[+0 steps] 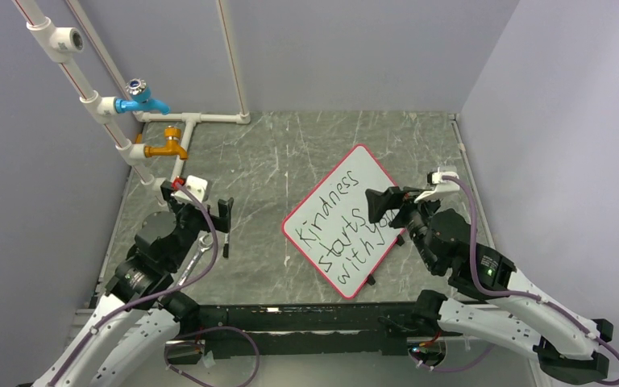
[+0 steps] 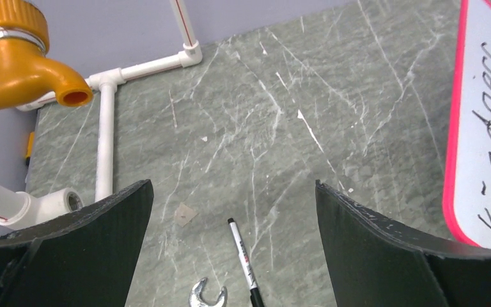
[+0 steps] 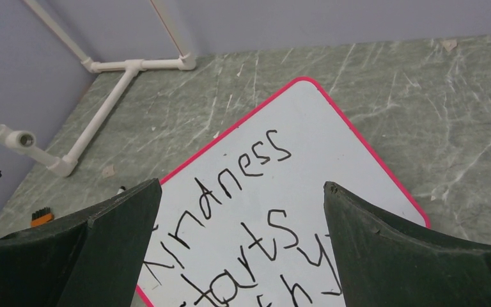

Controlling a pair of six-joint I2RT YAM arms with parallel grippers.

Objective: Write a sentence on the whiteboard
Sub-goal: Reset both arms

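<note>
The whiteboard [image 1: 363,173] carries the sentence [image 1: 343,231] in three lines.

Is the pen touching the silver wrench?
Apart. The left wrist view shows a strip of bare table between the marker pen and the wrench.

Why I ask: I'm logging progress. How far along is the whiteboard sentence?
Done: the sentence, three lines reading Kindness starts with yo, its end hidden behind the right arm, fills the whiteboard. In hand: nothing; the left hand and right hand are open and empty, the marker lying on the table. Left: apparently nothing to write.
</note>
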